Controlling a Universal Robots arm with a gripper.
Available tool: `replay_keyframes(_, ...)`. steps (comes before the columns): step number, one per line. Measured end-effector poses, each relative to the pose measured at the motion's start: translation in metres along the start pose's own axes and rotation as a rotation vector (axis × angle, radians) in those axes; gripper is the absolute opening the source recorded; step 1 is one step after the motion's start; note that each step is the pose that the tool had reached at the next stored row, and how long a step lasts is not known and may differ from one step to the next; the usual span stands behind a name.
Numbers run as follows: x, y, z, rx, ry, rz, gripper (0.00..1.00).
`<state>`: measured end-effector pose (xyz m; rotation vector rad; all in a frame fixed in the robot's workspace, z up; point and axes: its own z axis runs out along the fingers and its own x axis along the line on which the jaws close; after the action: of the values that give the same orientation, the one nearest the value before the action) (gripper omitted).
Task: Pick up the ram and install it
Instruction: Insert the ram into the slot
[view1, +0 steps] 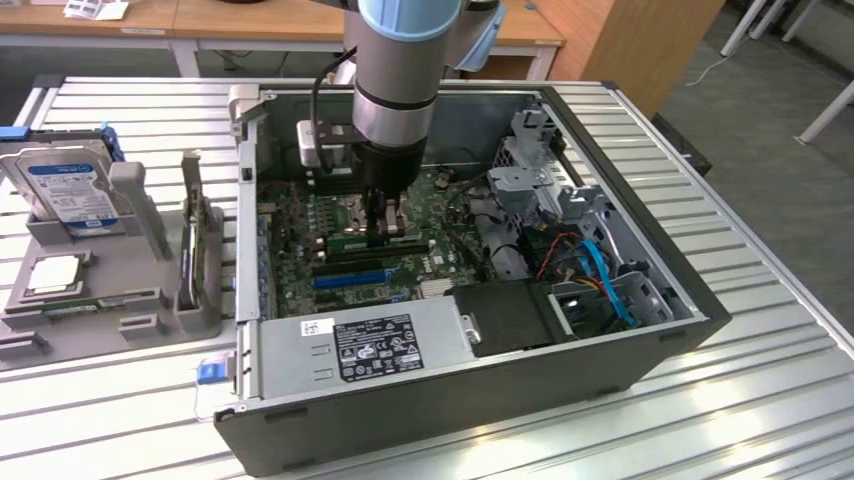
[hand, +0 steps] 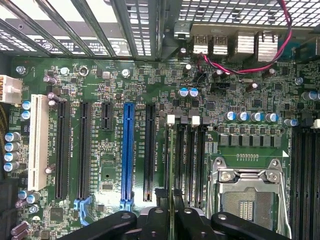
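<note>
My gripper (view1: 391, 228) reaches down into the open computer case (view1: 641, 360), over the green motherboard (hand: 150, 80). The ram (hand: 171, 165) appears edge-on in the wrist view as a thin green strip running out from between the two black fingers (hand: 160, 220). It stands upright and lined up along the first of the black memory slots (hand: 187, 160), the one with a white clip (hand: 171, 119) at its far end. Whether it is fully seated in the slot I cannot tell. The gripper is shut on the ram.
A metal CPU socket (hand: 247, 195) lies just beside the memory slots. A blue slot (hand: 127, 150), black slots and a white slot (hand: 37, 135) lie further off. The power supply (view1: 374, 345), blue cables (view1: 601, 275) and drive cage (view1: 534, 180) crowd the case. A hard drive (view1: 67, 190) stands in a grey holder outside.
</note>
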<state>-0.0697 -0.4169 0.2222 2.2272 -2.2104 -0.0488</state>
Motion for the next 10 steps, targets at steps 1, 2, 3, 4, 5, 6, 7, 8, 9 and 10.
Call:
replay_keyframes(1, -0.0003, 0.0001, -0.0001, -0.0002, 0.0004, 0.0, 0.14)
replay_keyframes(2, -0.0003, 0.0001, -0.0001, -0.0002, 0.0003, 0.0, 0.14)
replay_keyframes(3, -0.0003, 0.0001, -0.0001, -0.0001, 0.0003, 0.0, 0.14)
replay_keyframes(4, -0.0003, 0.0003, -0.0001, -0.0001, 0.0003, 0.0, 0.14)
replay_keyframes(5, -0.0003, 0.0006, -0.0001, -0.0001, 0.0003, 0.001, 0.14)
replay_keyframes(6, -0.0004, 0.0008, -0.0001, -0.0001, 0.0002, 0.001, 0.14)
replay_keyframes(7, -0.0004, 0.0008, -0.0001, -0.0001, 0.0002, 0.0, 0.14)
replay_keyframes(8, -0.0003, 0.0008, -0.0001, -0.0002, 0.0003, 0.0, 0.14)
replay_keyframes(9, -0.0003, 0.0008, -0.0001, -0.0002, 0.0002, 0.0, 0.14)
replay_keyframes(10, -0.0003, 0.0009, 0.0, -0.0002, 0.0004, 0.0, 0.14)
